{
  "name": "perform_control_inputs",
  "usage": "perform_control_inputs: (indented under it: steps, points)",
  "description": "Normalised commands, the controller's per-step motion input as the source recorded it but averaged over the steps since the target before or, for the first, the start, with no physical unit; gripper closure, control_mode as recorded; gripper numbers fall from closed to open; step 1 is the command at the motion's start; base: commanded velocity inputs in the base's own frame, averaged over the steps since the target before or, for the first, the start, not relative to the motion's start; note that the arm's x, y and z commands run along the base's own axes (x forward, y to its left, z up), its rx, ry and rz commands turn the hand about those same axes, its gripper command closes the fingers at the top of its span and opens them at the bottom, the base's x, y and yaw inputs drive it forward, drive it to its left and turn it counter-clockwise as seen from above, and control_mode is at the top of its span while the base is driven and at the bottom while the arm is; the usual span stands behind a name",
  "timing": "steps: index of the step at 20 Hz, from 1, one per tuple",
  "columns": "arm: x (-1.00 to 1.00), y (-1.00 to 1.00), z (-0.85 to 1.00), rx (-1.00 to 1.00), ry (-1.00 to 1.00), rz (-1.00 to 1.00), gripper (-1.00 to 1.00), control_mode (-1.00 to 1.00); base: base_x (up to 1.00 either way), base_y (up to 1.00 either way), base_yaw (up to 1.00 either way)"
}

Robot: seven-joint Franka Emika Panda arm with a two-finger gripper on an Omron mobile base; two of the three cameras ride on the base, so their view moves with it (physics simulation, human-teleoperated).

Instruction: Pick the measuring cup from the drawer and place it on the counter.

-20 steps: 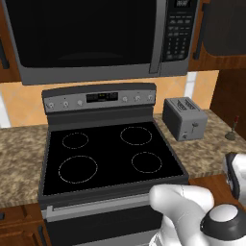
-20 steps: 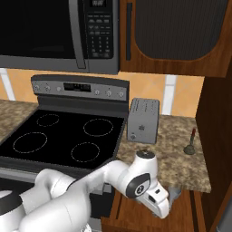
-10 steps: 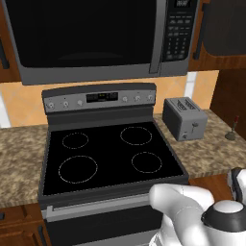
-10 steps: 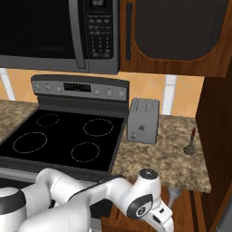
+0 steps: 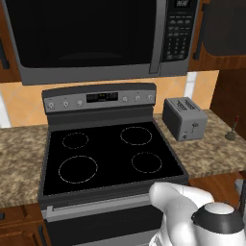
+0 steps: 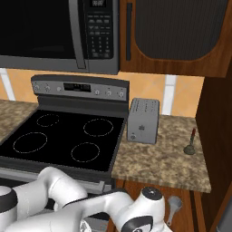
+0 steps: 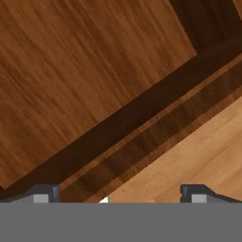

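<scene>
One measuring cup (image 6: 174, 205) lies in the open drawer (image 6: 186, 213) below the counter (image 6: 163, 158), just right of the arm's dark-jointed wrist in the right base view. It is grey, with a round bowl at its upper end and a single handle running down and slightly to the left from it, so its long axis goes roughly from the counter's edge out toward the camera. Nothing touches it.

The tool (image 7: 120, 194) has its two dark fingertips (image 7: 45, 194) standing wide apart at the bottom of the hand view, released and empty. In front of them are one dark brown wood panel, a darker strip running diagonally, and one lighter wood surface at the lower right; which cabinet parts these are I cannot tell.

On the counter stand one silver toaster (image 5: 184, 118), with two slots on top, and one small dark stand with a red tip (image 6: 190, 142) near the right wall. These two are well apart. The black stove top (image 5: 108, 156) carries four ring marks, two large and two smaller. One microwave (image 5: 96, 36) hangs above it, and one row of knobs (image 5: 98, 99) lines the stove's back panel.
</scene>
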Motion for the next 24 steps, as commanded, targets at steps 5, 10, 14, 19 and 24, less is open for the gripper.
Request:
perform_control_inputs:
  steps: [5,10,14,19,24]
  points:
    - [-0.56,-0.21,-0.02,0.01,0.04,0.0,-1.0,-1.0,0.0,0.0,0.0]
    - [0.12,-0.09,0.55,0.01,-0.01,0.08,-1.0,-1.0,0.0,0.0,0.0]
    - [0.33,-0.08,0.49,0.0,-0.09,0.03,-1.0,-1.0,0.0,0.0,0.0]
    - [0.9,0.0,0.0,0.05,-0.33,0.03,-1.0,-1.0,0.0,0.0,0.0]
    - [0.65,-0.24,0.0,-0.01,-0.24,0.03,-1.0,-1.0,0.0,0.0,0.0]
